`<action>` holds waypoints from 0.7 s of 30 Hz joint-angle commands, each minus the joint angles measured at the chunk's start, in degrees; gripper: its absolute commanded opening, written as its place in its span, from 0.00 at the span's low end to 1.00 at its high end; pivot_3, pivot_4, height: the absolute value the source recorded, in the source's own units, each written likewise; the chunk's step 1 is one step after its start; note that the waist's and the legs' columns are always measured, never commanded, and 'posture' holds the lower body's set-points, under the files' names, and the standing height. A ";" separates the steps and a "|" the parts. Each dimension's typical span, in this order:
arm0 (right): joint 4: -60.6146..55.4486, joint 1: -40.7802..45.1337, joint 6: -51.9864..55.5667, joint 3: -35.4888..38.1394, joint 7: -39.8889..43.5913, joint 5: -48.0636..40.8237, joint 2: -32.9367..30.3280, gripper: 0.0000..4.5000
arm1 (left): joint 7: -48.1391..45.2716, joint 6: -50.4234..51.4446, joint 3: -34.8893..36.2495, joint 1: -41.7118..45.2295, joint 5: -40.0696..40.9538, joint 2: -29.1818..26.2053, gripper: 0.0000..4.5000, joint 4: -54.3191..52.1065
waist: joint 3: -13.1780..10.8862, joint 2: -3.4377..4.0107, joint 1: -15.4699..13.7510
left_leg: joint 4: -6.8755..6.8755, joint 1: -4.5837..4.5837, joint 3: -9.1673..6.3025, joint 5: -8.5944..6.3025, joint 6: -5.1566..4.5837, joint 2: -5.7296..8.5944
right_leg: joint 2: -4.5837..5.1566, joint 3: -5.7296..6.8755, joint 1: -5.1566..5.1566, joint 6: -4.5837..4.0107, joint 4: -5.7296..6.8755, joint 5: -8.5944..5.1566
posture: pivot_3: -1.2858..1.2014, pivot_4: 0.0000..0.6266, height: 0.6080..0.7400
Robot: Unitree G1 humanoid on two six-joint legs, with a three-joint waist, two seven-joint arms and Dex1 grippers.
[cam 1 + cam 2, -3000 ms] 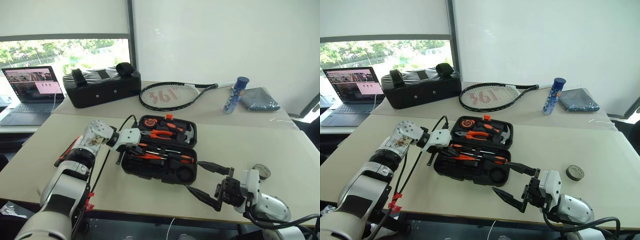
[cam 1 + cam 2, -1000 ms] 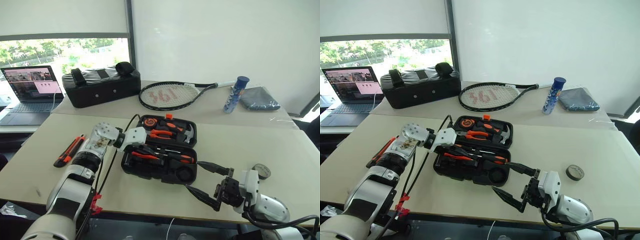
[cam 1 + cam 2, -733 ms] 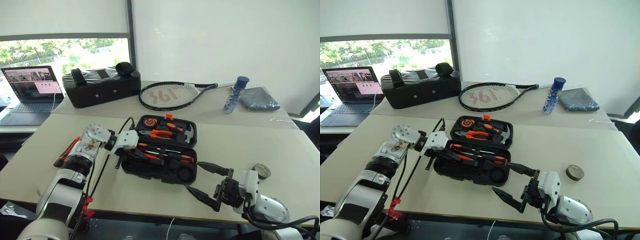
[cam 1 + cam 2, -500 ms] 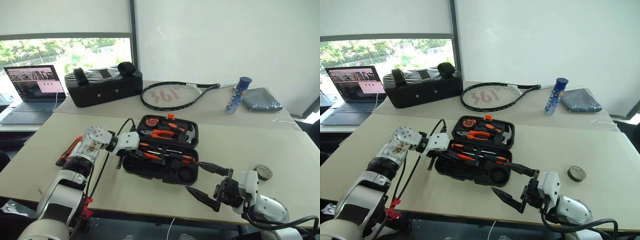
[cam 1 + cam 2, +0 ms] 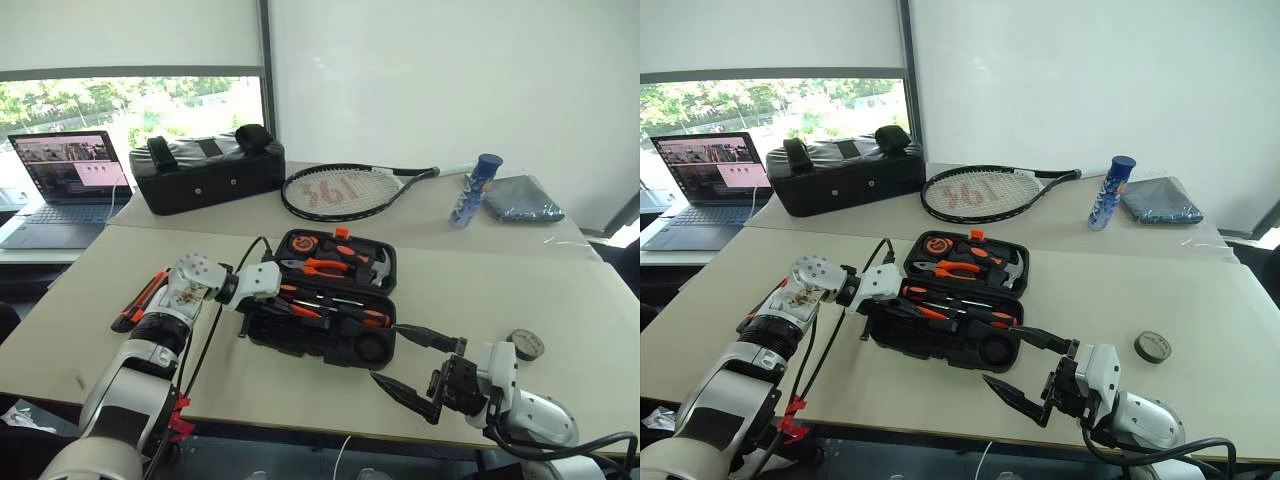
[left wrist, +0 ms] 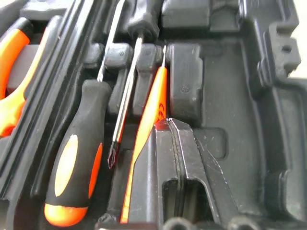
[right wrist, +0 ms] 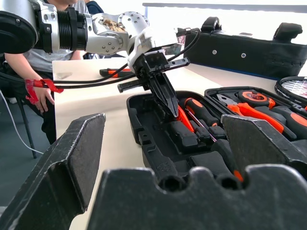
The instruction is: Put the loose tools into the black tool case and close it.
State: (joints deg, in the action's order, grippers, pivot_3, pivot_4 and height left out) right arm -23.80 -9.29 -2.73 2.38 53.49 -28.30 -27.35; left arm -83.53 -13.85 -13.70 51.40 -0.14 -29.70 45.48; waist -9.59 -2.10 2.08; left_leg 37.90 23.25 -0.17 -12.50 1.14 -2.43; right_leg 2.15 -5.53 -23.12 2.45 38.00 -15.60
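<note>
Left claw (image 5: 902,311) shut against the slim orange tester (image 6: 144,139), seating it in the black tool case (image 5: 950,300); right claw (image 5: 1025,365) gapes; next, lift away.

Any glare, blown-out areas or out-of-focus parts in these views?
Left eye view: the window behind the laptop is overexposed, the table evenly lit. Right wrist view: the right end effector is blurred up close, the window strip above the padded bag is blown out. Left wrist view: the tool case interior is soft and dim.

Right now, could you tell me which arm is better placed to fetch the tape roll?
Right. The right tool stands open near the tape roll; the left tool is shut inside the tool case.
</note>
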 commanded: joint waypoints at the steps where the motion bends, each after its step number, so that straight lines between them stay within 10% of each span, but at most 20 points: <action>1: -1.96 0.13 -1.38 0.03 0.12 -0.63 0.08 1.00 | 0.22 -0.67 0.99 1.42 0.63 -0.25 0.01 -0.59 | 0.00 0.00 0.05 | 0.00 0.00 0.00 0.00 0.00 0.00 | 0.00 0.00 0.00 -0.01 0.00 0.01 | 0.52 0.24 1.00; 21: -1.68 -0.32 -1.83 -0.03 0.18 -0.42 0.04 1.00 | 3.09 -2.79 -0.02 2.26 -2.28 -0.33 0.01 3.00 | 0.00 0.00 0.14 | 0.00 -0.02 0.00 0.00 0.00 0.00 | 0.00 -0.01 0.01 0.02 0.01 -0.01 | 0.52 0.24 1.00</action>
State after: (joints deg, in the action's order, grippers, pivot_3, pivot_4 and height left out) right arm -23.80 -9.67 -2.73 1.83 53.60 -28.29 -27.35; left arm -80.46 -16.23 -13.40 52.90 -1.82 -29.33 48.21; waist -9.59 -2.10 2.22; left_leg 37.90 23.23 -0.17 -12.49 1.14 -2.42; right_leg 2.15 -5.53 -23.11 2.47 38.01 -15.61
